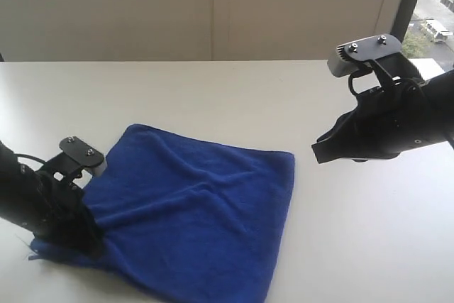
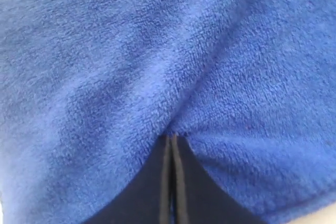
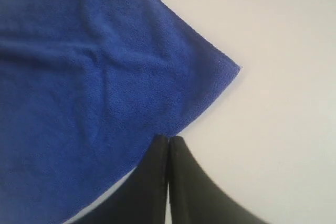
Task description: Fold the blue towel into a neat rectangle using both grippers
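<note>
You have the blue towel (image 1: 198, 211), a large plush royal-blue microfibre cloth, lying on the pale, smooth worktop (image 1: 213, 97) towards the near left part of the exterior view. It lies loosely rather than flat. Soft creases run across its middle and draw together towards its near left corner. Its far right corner lies flat and square on the worktop.

Your left gripper (image 2: 172, 139), a pair of tapered black fingers, sits low at that near left corner. The jaws are pressed together with only a hairline seam between them. The cloth bunches right at the tips, so it looks clamped on a pinch of the towel's edge. In the exterior view the cloth is gathered around the gripper, which partly hides the fingers.

Your right gripper (image 1: 317, 152), black with a grey-white box module (image 1: 365, 53) on top, hangs above bare worktop to the right of the towel and clear of it. Its jaws are fully closed and grip nothing. In its wrist view the tips line up just beside the towel's edge, near a corner of the towel.
</note>
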